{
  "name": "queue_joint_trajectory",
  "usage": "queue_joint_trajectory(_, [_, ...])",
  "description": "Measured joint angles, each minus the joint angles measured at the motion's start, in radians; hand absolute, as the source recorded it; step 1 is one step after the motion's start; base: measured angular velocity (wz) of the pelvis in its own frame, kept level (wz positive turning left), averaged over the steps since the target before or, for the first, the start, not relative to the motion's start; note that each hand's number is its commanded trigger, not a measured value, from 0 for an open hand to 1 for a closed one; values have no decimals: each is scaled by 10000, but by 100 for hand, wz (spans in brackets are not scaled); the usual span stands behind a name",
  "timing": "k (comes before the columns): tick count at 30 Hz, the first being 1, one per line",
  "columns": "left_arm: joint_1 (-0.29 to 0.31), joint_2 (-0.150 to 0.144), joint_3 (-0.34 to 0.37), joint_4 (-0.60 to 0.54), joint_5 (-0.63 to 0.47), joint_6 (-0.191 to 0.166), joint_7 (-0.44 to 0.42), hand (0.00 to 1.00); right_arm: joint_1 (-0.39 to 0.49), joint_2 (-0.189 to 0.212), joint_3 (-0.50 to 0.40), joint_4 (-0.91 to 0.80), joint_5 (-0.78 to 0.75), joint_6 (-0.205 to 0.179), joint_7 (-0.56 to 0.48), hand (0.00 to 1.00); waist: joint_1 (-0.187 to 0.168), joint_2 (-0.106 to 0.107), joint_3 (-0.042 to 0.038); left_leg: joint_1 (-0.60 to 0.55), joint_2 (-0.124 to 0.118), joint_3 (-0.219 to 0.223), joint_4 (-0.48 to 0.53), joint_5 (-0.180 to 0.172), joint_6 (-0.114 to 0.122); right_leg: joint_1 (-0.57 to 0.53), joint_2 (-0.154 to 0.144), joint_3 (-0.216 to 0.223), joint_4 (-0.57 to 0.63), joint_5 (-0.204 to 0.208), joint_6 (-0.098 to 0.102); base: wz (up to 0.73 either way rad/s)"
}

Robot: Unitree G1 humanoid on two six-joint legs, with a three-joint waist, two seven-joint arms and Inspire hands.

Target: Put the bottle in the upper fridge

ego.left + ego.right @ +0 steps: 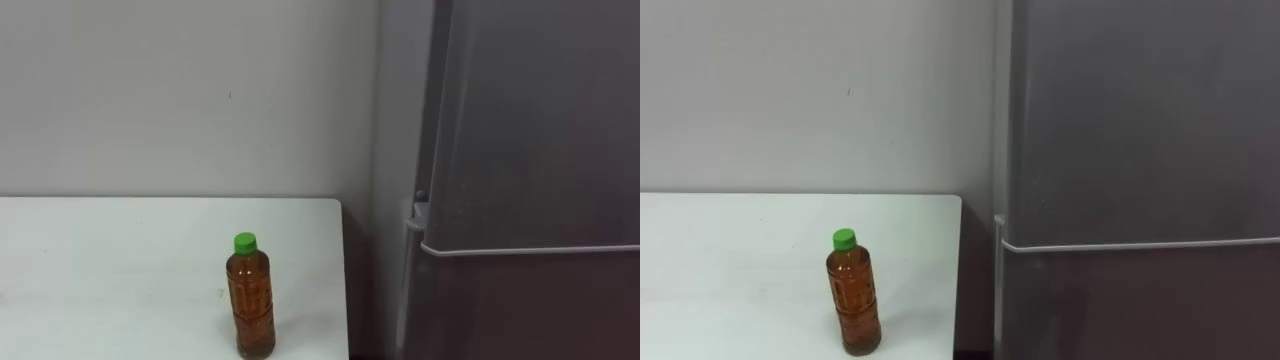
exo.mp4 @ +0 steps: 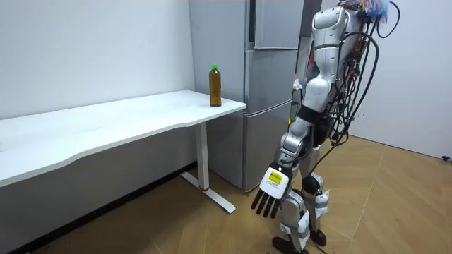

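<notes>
The bottle [image 1: 250, 297], amber with a green cap, is seen upright at lower middle of the frame, on the white worktop [image 1: 120, 270] near its right edge, beside the closed grey fridge [image 1: 530, 150]. In the room view the left robot hand [image 2: 272, 194] is hung low, fingers straight and spread, nothing held.

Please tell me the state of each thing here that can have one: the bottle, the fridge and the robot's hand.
bottle: upright on the white table, green cap on, nearly full of brown liquid.
fridge: doors shut.
left hand: open, hanging low at the robot's side, holding nothing.
</notes>
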Motion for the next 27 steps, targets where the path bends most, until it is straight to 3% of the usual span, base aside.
queue_joint_trajectory(14, [-21,-15,101,31,-400,-166,196,0,-4,3,-105,303,64,-90,0,0,1,-66,-21,-2,-5,-3,-52,-7,-8,22,12,-3,-121,8,1,0])
queue_joint_trajectory(19, [110,-218,601,28,-1867,-243,621,0,90,3,-154,312,233,-103,-119,0,28,16,-34,186,0,17,-189,-21,-28,146,78,-2,-129,38,-4,-2])
queue_joint_trajectory(27, [8,-116,1635,-827,-3740,-399,1236,0,133,-5,-765,256,-145,-94,-230,0,34,149,-58,166,5,10,-156,-35,-40,124,33,14,-142,23,-8,0])
